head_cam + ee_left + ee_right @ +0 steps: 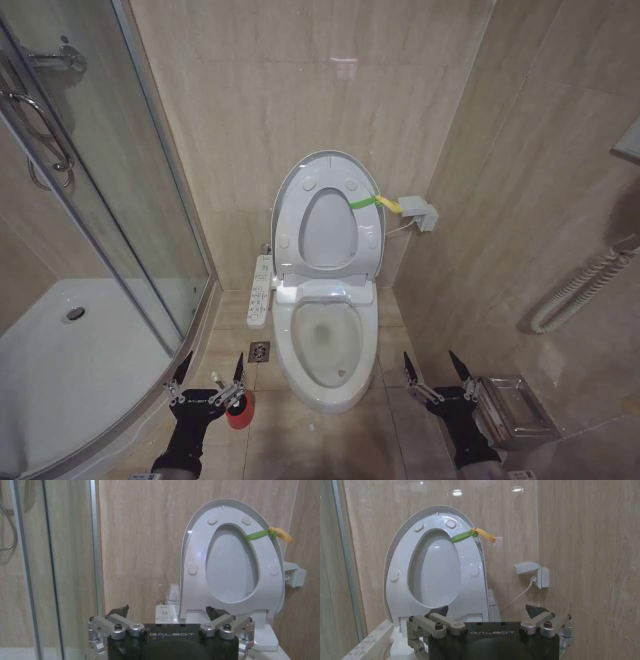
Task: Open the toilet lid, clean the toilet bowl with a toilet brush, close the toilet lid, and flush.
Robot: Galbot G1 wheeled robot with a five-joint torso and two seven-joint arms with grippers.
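Left gripper point(211, 383), fingers spread apart & holding nothing, hangs low at the left of the toilet. Just beside its inner finger, partly hidden behind it, sits the red cup holder point(240, 413) on the floor; the toilet brush itself can't be made out. Right gripper point(438, 379), also spread & empty, hangs low at the right of the toilet, w/ a metal box point(515, 407) just beside it. Between the two: toilet bowl point(325, 385), uncovered, its long axis running away from the robot. Toilet lid point(290, 185) & ring seat point(368, 235) stand upright against the wall, green-yellow band point(374, 202) at one edge. Judging by layout, the left arm is much nearer the holder, so the brush pick-up likely falls to it, reaching down & slightly inward.
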